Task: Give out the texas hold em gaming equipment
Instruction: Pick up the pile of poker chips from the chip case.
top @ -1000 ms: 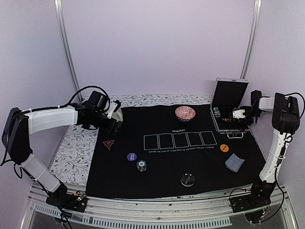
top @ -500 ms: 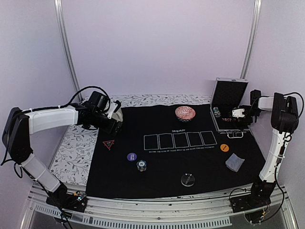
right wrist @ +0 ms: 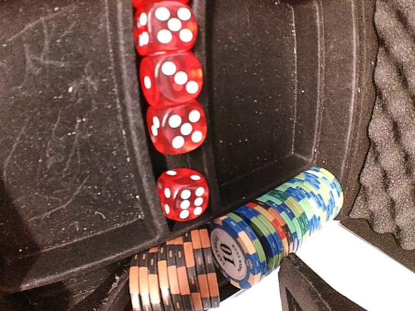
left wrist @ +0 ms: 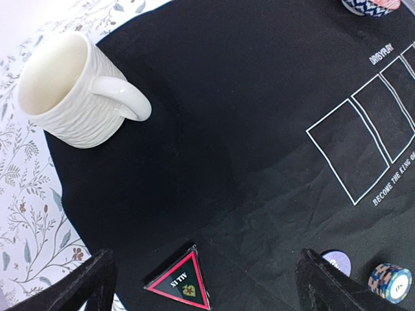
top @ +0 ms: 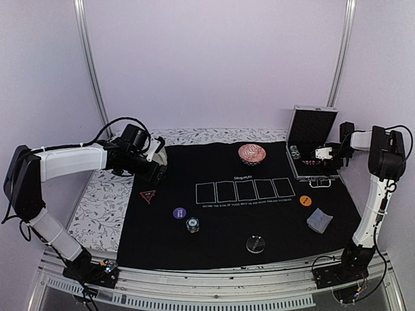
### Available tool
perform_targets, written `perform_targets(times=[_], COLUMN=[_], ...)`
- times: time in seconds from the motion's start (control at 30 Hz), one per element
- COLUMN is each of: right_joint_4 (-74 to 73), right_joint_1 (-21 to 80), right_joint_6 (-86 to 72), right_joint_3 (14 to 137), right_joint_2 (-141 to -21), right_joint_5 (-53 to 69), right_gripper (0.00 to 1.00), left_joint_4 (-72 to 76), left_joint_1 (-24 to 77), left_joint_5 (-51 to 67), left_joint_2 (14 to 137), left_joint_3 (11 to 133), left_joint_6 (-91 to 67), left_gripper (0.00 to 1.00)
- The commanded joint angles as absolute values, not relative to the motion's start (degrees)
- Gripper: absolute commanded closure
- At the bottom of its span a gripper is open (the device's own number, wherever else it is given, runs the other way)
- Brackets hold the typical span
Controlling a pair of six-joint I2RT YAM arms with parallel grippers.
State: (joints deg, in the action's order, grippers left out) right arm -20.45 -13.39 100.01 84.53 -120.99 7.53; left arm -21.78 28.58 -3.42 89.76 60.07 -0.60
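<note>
My left gripper (top: 154, 170) (left wrist: 207, 295) is open and empty, hovering above the black mat's left side. Just below it lies the red-edged black triangle (left wrist: 180, 282) (top: 148, 195). A purple disc (top: 179, 212), a striped chip stack (top: 192, 224), a clear disc (top: 255, 244), an orange disc (top: 305, 200) and grey-blue cards (top: 318, 220) lie on the mat. My right gripper (top: 322, 155) (right wrist: 207, 299) is open inside the open metal case (top: 310, 133), its fingers either side of rows of blue-green chips (right wrist: 292, 223) and orange-black chips (right wrist: 172, 275). Red dice (right wrist: 175, 97) sit in a slot.
A cream mug (left wrist: 74, 91) stands at the mat's far left corner, ahead of my left gripper. A red patterned bowl (top: 251, 153) stands at the mat's back centre. Five card outlines (top: 245, 190) are printed mid-mat. A floral cloth (top: 97, 201) lies left of the mat.
My right gripper has shifted slightly to the left inside the case. The left arm and the objects on the mat have not moved.
</note>
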Motion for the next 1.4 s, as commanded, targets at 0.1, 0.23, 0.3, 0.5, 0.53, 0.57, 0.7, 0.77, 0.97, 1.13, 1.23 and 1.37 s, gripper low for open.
perform_targets(times=[0.1,0.23,0.3,0.5,0.53,0.57,0.7,0.77,0.97,1.13,1.23,1.37], right_joint_4=[-24.9,-25.7,-25.7,-25.7,-25.8,-25.8,-25.4,-24.8,-24.2,-23.2,-22.4,-22.8], right_joint_1=[-13.0,-13.0,-13.0,-13.3,-13.3,-13.4,-13.6,-13.9,-13.8,-13.6,-13.6,-12.9], right_joint_6=[99.9,100.0,100.4,100.3,100.3,100.3,100.9,101.4,102.8,101.8,102.7,103.1], right_joint_3=[81.1,79.5,78.7,78.2,78.1,78.0,77.0,76.3,76.3,78.3,78.9,80.6], right_joint_2=[-121.9,-121.8,-121.7,-121.0,-120.8,-120.4,-118.6,-117.6,-117.9,-120.3,-121.5,-123.6], right_joint_5=[5.4,4.2,3.8,3.0,2.9,2.9,2.7,2.9,3.5,3.8,3.4,3.5], right_gripper=[0.32,0.34,0.36,0.37,0.37,0.37,0.38,0.38,0.38,0.38,0.38,0.38], left_joint_4=[-22.6,-22.6,-22.6,-22.7,-22.7,-22.7,-22.8,-22.9,-23.0,-23.0,-23.0,-23.2], left_joint_1=[27.8,27.8,27.8,27.8,27.8,27.8,27.8,27.8,27.8,27.8,27.8,27.8], left_joint_5=[-2.7,-2.7,-2.7,-2.6,-2.5,-2.5,-2.5,-2.3,-2.3,-2.5,-2.5,-2.5], left_joint_2=[90.0,89.8,89.9,90.1,90.1,90.1,90.1,90.1,90.0,90.2,90.4,90.9], left_joint_3=[61.4,61.3,61.3,61.4,61.4,61.4,61.5,61.6,61.7,61.6,61.7,61.8], left_joint_6=[-0.3,-0.3,-0.2,-0.2,-0.2,-0.2,-0.3,-0.3,-0.3,-0.3,-0.3,-0.2], left_gripper=[0.02,0.02,0.02,0.02,0.02,0.02,0.02,0.02,0.02,0.02,0.02,0.02])
